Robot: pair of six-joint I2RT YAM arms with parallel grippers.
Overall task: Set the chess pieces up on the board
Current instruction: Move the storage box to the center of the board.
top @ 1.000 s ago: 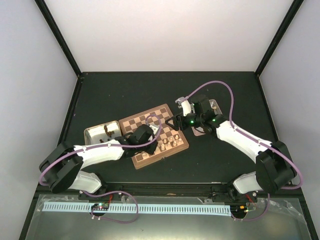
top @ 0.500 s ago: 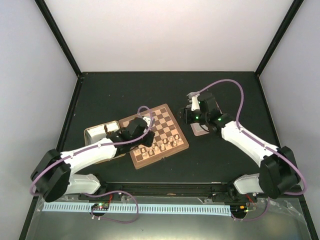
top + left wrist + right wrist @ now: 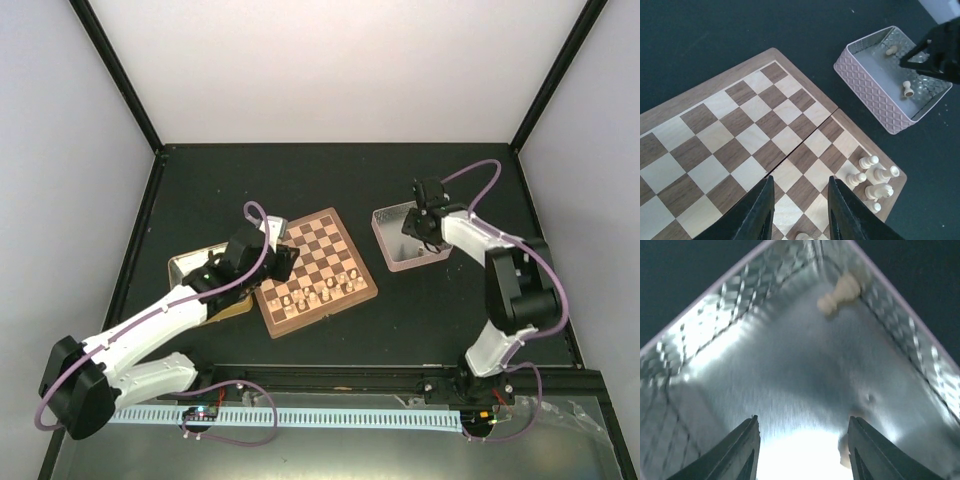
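The board (image 3: 325, 245) lies at the table's middle; several cream chess pieces (image 3: 322, 291) stand along its near edge. In the left wrist view the board (image 3: 740, 130) fills the lower left of the frame, with pieces (image 3: 875, 175) at its right corner. My left gripper (image 3: 280, 258) hangs over the board's left part, open and empty (image 3: 801, 180). My right gripper (image 3: 425, 215) is open and empty (image 3: 802, 440) inside the pink-walled metal tray (image 3: 380, 232). One loose piece (image 3: 839, 294) lies in the tray's far corner. Another piece (image 3: 844, 452) lies beside my right finger.
A second metal tray (image 3: 180, 268) sits left of the board, partly under my left arm, with something dark in it. The pink tray (image 3: 870, 95) shows in the left wrist view with two pieces (image 3: 908, 89) inside. Black frame rails edge the dark table.
My left gripper has pulled back from the board's near row to its left part. My right gripper has swung right, from the board's right edge into the pink tray.
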